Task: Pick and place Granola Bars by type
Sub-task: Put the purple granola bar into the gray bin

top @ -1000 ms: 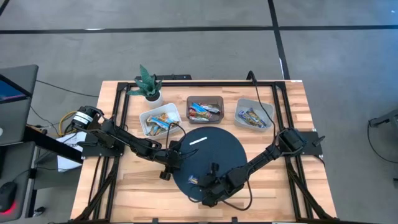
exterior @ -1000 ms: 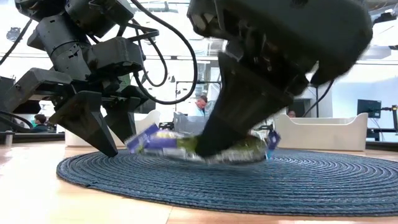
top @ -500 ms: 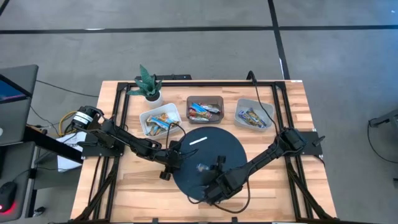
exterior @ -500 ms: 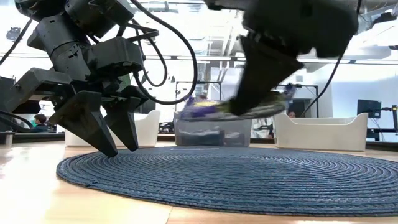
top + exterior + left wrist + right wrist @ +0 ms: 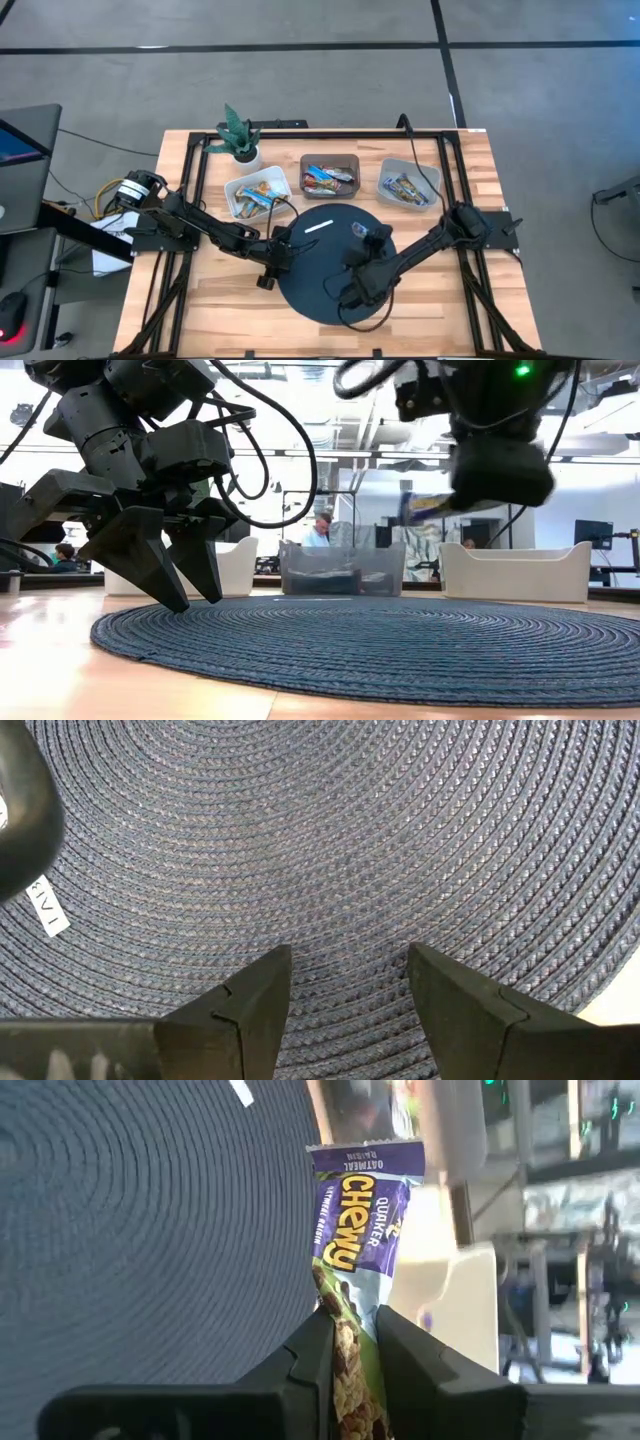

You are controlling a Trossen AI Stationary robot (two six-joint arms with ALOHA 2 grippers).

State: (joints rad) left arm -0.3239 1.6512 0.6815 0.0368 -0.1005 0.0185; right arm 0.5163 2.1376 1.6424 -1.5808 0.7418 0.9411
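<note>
My right gripper point(image 5: 352, 1342) is shut on a purple-and-green granola bar point(image 5: 360, 1210) and holds it in the air over the far right part of the round dark blue mat point(image 5: 320, 275). The same bar point(image 5: 428, 506) shows well above the mat in the low view. My left gripper point(image 5: 172, 578) is open, its tips at the mat's left edge. Other granola bars lie in three bins at the far side: a white left bin point(image 5: 257, 192), a grey middle bin point(image 5: 330, 175) and a right bin point(image 5: 408, 186). My right gripper pinches the bar's green end point(image 5: 348, 1320) between its two fingers point(image 5: 308, 1352). The purple end point(image 5: 366, 1160) sticks out past the fingertips, so the bar lies along the fingers. It is lifted clear of the mat.
A thin white strip point(image 5: 318, 226) lies on the far part of the mat. A potted plant point(image 5: 238, 135) stands at the far left, beside the white bin. Black frame rails run along the table's left and right sides. People show in the room beyond the table.
My right gripper, shut on the bar, has lifted it off the near part of the mat and carried it up and toward the far edge, somewhat to the right, toward the bins. The bar now hangs clear of the mat.
</note>
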